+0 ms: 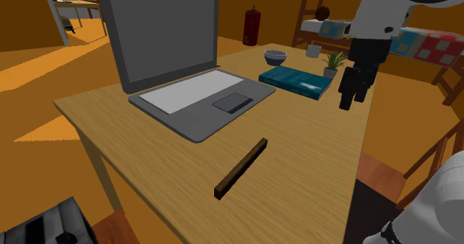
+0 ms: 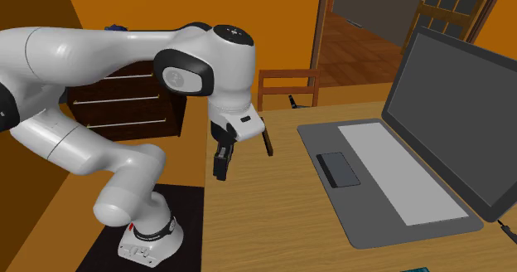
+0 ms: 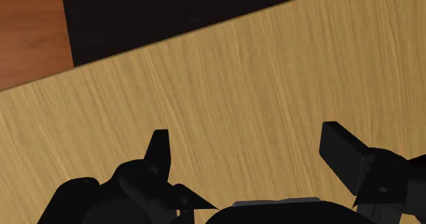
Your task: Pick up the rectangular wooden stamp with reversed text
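The stamp is a long, thin brown wooden bar (image 1: 242,168) lying flat on the light wooden table (image 1: 312,153), in front of the laptop and near the table's front edge in the shoulder view. In the second exterior view one end of the bar (image 2: 267,142) shows just behind the wrist. My black gripper (image 1: 349,101) hangs above the table near its right edge in the shoulder view, well apart from the bar. It points down (image 2: 219,169). In the wrist view the gripper (image 3: 249,147) is open over bare tabletop (image 3: 259,72), with nothing between the fingers.
An open grey laptop (image 1: 178,64) takes up the table's left half in the shoulder view. Behind it lie a teal book (image 1: 297,80), a bowl (image 1: 275,56), a small plant (image 1: 333,62) and a mug (image 1: 313,50). A wooden chair (image 2: 286,88) stands at the table's far end.
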